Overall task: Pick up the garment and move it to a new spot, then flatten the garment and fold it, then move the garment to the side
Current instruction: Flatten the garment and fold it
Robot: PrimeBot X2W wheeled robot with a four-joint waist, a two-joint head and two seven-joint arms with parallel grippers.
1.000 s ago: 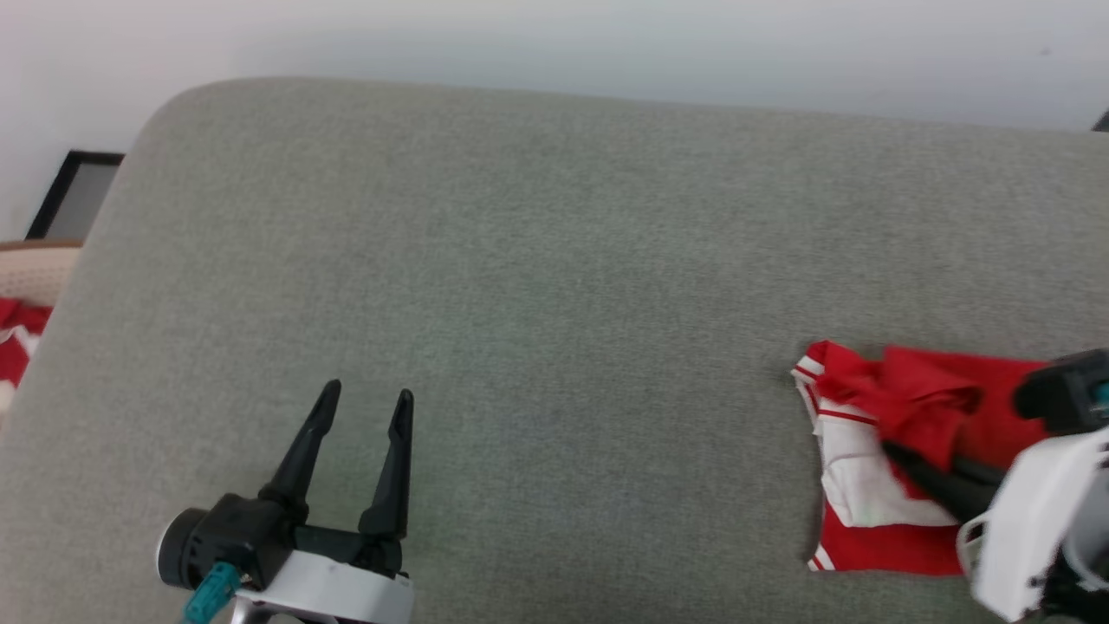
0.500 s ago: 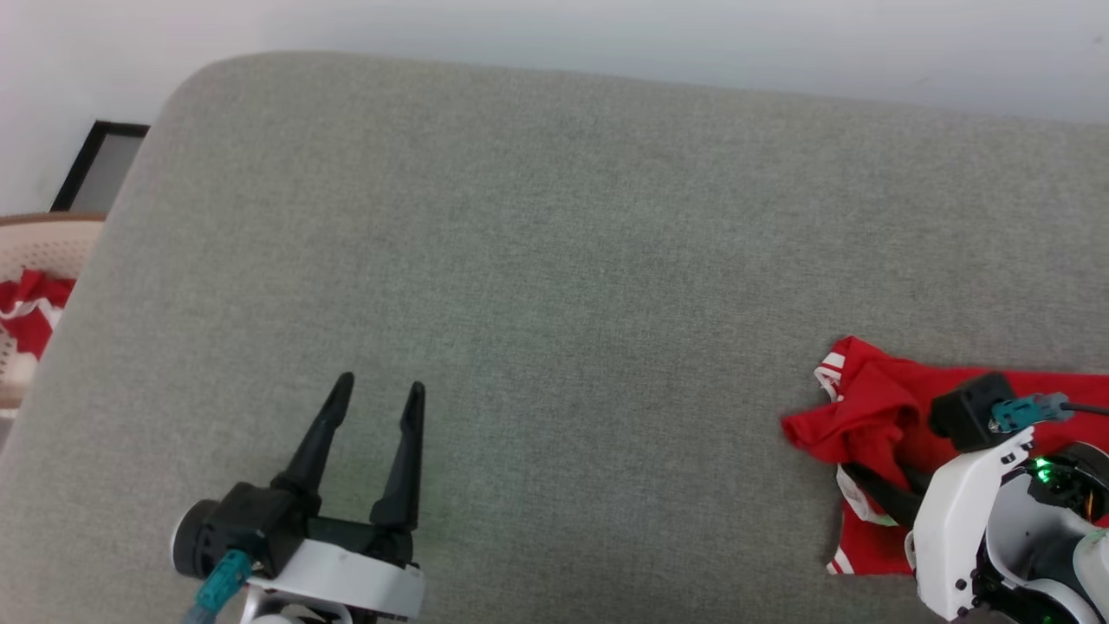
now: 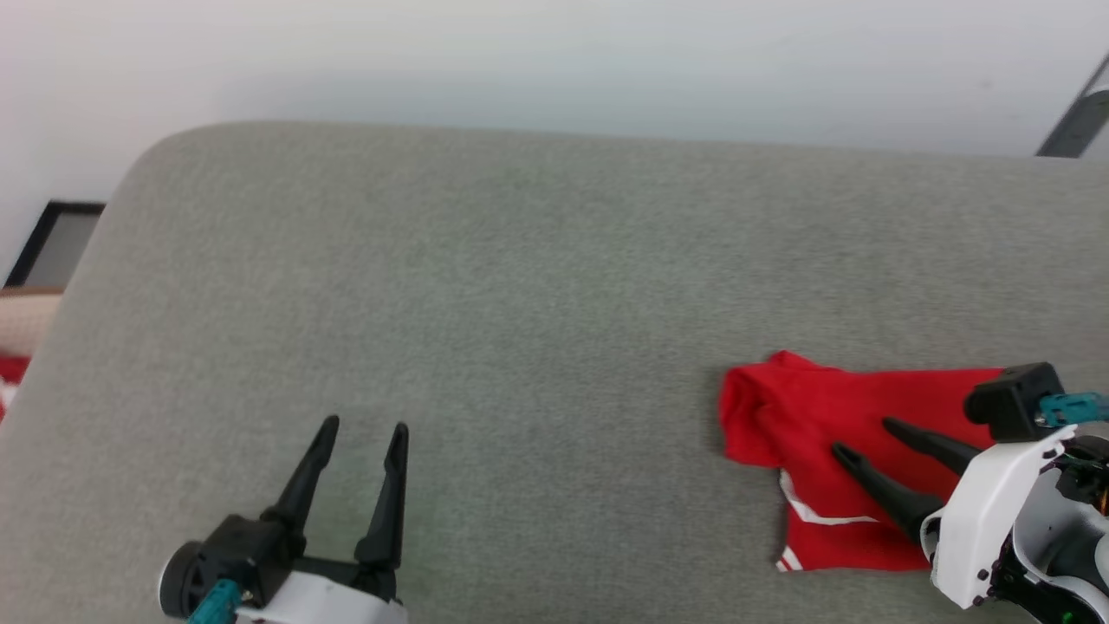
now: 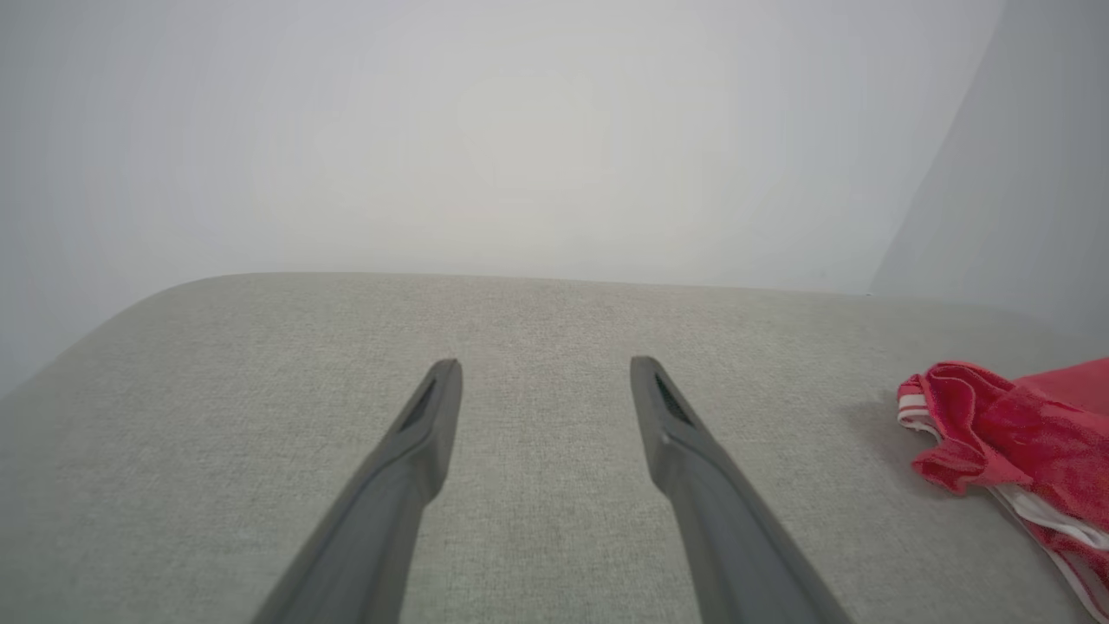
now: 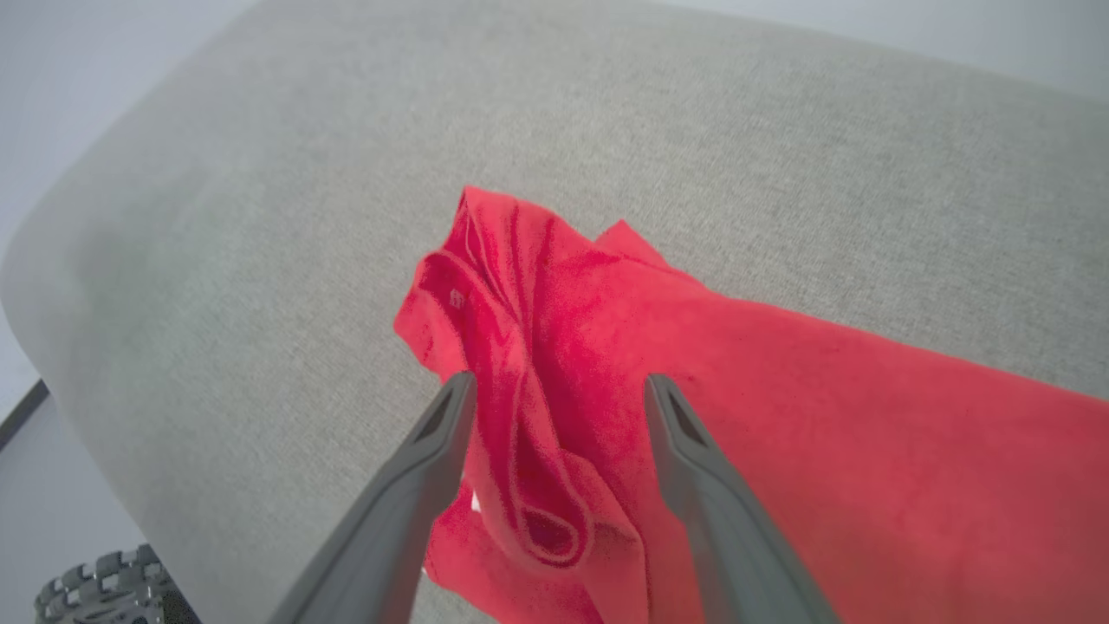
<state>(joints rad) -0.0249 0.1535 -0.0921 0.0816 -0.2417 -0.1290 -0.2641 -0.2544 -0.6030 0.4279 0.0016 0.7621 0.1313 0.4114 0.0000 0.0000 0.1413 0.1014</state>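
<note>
The garment [image 3: 823,451], a bright red jersey with thin white trim, lies folded on the grey cushion at the lower right of the head view, its left end bunched into a roll. My right gripper [image 3: 862,436] hovers over it, open, with nothing between its fingers. In the right wrist view the garment [image 5: 780,433] spreads under and beyond the right gripper [image 5: 554,390], with crumpled folds between the fingers. My left gripper [image 3: 362,425] stands open over bare cushion at the lower left. In the left wrist view the left gripper [image 4: 541,373] is open and the garment [image 4: 1014,433] lies at the far right.
The grey upholstered cushion [image 3: 485,303] has a rounded far-left corner and a pale wall behind it. A dark-framed panel [image 3: 52,247] and a beige basket [image 3: 26,321] with red cloth sit off the left edge. A grey bar [image 3: 1079,113] leans at the upper right.
My right gripper has opened and let go of the garment, whose lifted layer now lies folded over the white panel. The head camera has shifted. The left gripper has stayed open.
</note>
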